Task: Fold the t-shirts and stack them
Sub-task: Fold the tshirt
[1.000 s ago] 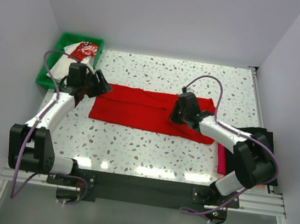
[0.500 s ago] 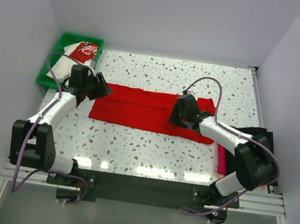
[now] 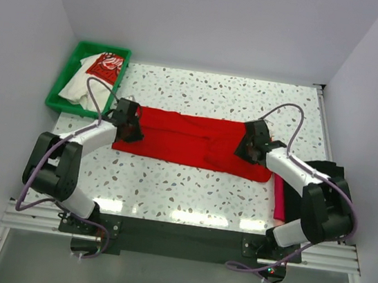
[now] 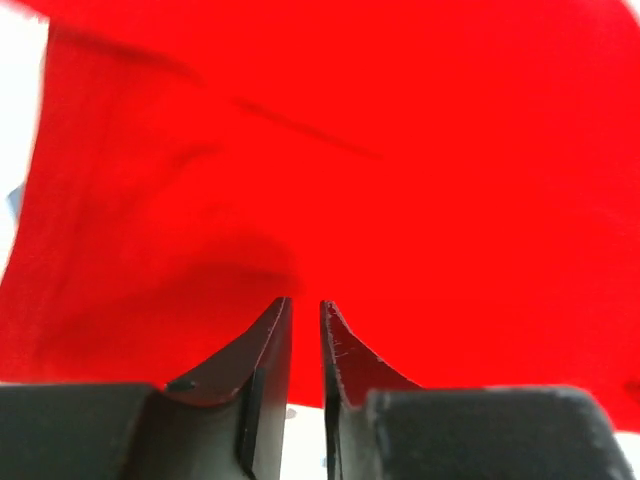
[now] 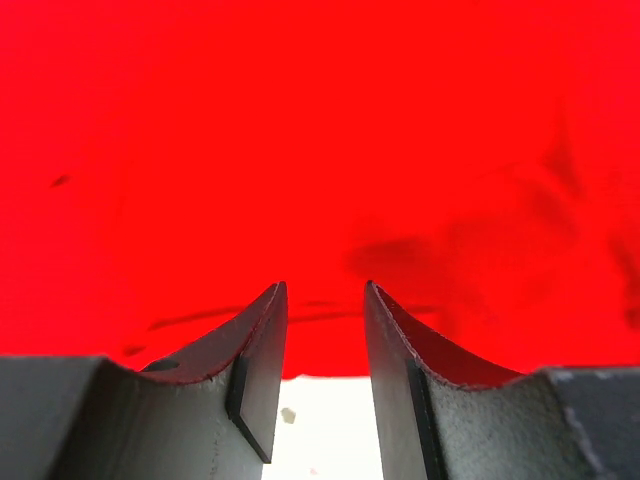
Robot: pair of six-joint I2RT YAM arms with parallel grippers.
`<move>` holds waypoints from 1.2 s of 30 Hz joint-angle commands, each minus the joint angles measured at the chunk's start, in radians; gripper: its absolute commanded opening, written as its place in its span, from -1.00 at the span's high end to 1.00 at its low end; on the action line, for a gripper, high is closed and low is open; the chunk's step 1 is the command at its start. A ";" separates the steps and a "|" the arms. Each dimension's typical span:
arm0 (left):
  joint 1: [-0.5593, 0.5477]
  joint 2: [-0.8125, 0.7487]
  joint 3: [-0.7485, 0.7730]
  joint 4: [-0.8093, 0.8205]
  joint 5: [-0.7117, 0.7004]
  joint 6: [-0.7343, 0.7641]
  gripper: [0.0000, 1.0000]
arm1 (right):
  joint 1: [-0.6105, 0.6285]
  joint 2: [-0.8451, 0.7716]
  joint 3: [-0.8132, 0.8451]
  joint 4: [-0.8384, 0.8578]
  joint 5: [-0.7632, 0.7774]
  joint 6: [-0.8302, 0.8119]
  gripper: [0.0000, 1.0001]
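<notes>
The plain bright red cloth t-shirt (image 3: 192, 142) is lying flat mid-table, its long axis running left to right, with bare speckled tabletop (image 3: 190, 183) stretching in front and behind, while the left gripper (image 3: 133, 128) is meeting its left edge with jaws narrowed to a slit, whether pinching cloth I cannot tell, and the right gripper (image 3: 244, 147) is gaping at its right end.

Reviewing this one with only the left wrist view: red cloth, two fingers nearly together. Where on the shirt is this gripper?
Observer: The left gripper is at the left end of the red t-shirt, which lies as a long band across the table.
Operator: And the other arm?
Observer: The right gripper is at the shirt's right end, jaws apart in its own wrist view.
Operator: Anything else out there?
Observer: A white t-shirt with a red print lies in a green tray at the far left corner.
</notes>
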 commanded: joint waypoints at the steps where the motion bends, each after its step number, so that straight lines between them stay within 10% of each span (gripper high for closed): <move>1: -0.021 0.016 -0.046 0.034 -0.143 -0.041 0.57 | -0.043 0.041 0.005 0.032 -0.017 0.034 0.20; 15: -0.133 0.013 -0.188 0.060 -0.197 -0.093 0.89 | -0.146 0.383 0.299 -0.015 -0.048 -0.043 0.18; 26: -0.457 -0.116 -0.373 0.184 -0.056 -0.392 0.94 | -0.154 0.822 1.012 -0.176 -0.109 -0.276 0.09; 36: -0.739 0.258 -0.048 0.328 0.084 -0.458 0.87 | -0.071 1.158 1.505 -0.249 -0.241 -0.425 -0.14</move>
